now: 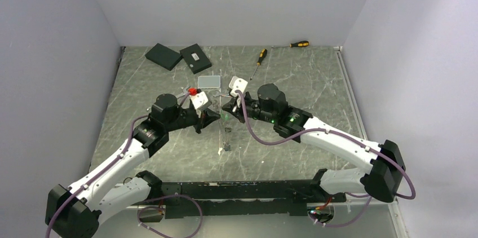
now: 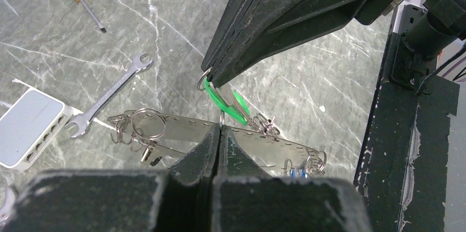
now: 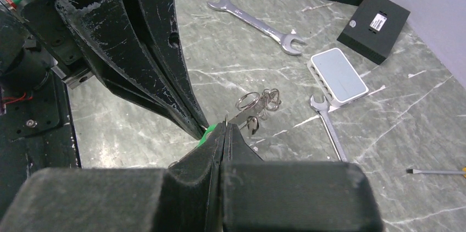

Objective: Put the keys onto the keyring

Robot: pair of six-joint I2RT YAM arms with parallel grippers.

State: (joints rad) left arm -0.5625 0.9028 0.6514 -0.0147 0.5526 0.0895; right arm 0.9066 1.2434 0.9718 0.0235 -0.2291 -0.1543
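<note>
Threading here calls for tiny, steady moves. The right gripper (image 2: pixel 211 76) is clenched on the green-tagged key (image 2: pixel 225 105) just above the perforated strip (image 2: pixel 181 127). The left gripper (image 2: pixel 220 131), also clenched, seems to pinch the keyring wire (image 2: pixel 221 116) and should act as the anchor.

Grey marbled table (image 1: pixel 315 86). Two black boxes (image 1: pixel 164 56) (image 1: pixel 195 58) lie side by side near the far left corner. One yellow-and-black screwdriver (image 1: pixel 299 44) lies along the far edge, right of centre. A second screwdriver (image 1: pixel 259 60) lies slightly nearer, tilted. White network switch (image 3: pixel 338 78) sits mid-table, nearer than the boxes. One silver wrench (image 3: pixel 328 125) has its open end just beside the switch. A second wrench (image 3: pixel 255 23) lies apart from it.
</note>
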